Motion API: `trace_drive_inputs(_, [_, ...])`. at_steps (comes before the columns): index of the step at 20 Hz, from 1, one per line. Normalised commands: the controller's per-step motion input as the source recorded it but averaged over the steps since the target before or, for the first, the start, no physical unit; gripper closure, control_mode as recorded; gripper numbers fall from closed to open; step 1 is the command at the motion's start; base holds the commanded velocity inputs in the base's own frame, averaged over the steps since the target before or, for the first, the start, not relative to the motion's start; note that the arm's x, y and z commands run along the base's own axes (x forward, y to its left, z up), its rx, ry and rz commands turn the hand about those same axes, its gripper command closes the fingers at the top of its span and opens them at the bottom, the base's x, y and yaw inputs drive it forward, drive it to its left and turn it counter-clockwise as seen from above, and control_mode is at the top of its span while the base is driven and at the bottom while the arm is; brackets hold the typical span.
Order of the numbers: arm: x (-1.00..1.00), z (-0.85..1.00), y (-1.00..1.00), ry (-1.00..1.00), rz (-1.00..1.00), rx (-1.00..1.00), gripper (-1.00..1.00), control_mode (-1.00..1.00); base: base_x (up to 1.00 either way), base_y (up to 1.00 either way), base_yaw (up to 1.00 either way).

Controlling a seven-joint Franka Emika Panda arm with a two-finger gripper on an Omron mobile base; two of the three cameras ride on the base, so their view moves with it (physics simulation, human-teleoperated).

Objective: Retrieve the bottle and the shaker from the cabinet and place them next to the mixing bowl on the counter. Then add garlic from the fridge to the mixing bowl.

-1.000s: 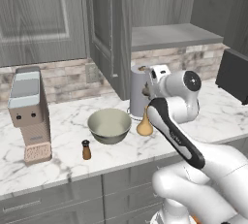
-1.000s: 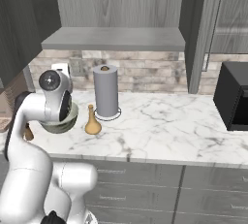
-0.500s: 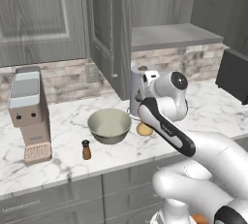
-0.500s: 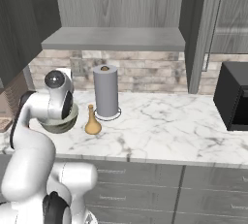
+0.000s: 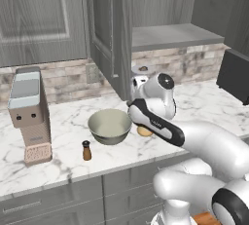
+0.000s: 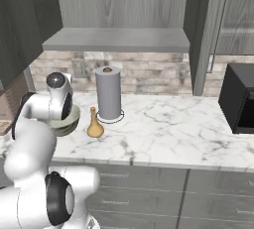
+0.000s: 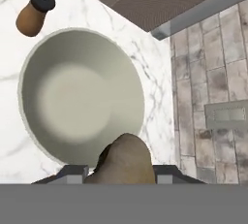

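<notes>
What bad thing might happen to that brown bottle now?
The bottle stands close to the mixing bowl with the end effector nearby, holding the garlic. If it bumps the bottle, the bottle may tip over. The arm could also bump the bowl toward the shaker.

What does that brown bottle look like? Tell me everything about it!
The bottle is tan-brown, like wood or clay, with a round fat belly and a thin neck on top. It stands upright on the marble counter, right beside the greenish bowl and in front of the paper towel roll. In the hand view the garlic shows close up between the hand's fingers, so the hand seems to be holding that, not the bottle.
</notes>
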Motion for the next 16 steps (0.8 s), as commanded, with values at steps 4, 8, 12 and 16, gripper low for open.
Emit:
trace_drive_inputs(4, [0.22, -0.36, 0.34, 0.11, 0.0, 0.0, 1.0, -1.0, 0.0, 0.0, 0.0])
trace_drive_inputs(8, [0.19, -0.36, 0.23, 0.09, 0.0, 0.0, 1.0, -1.0, 0.0, 0.0, 0.0])
trace_drive_inputs(12, [0.2, -0.39, 0.13, 0.09, 0.0, 0.0, 1.0, -1.0, 0.0, 0.0, 0.0])
trace_drive_inputs(16, [0.19, -0.36, 0.1, 0.08, 0.0, 0.0, 1.0, -1.0, 0.0, 0.0, 0.0])
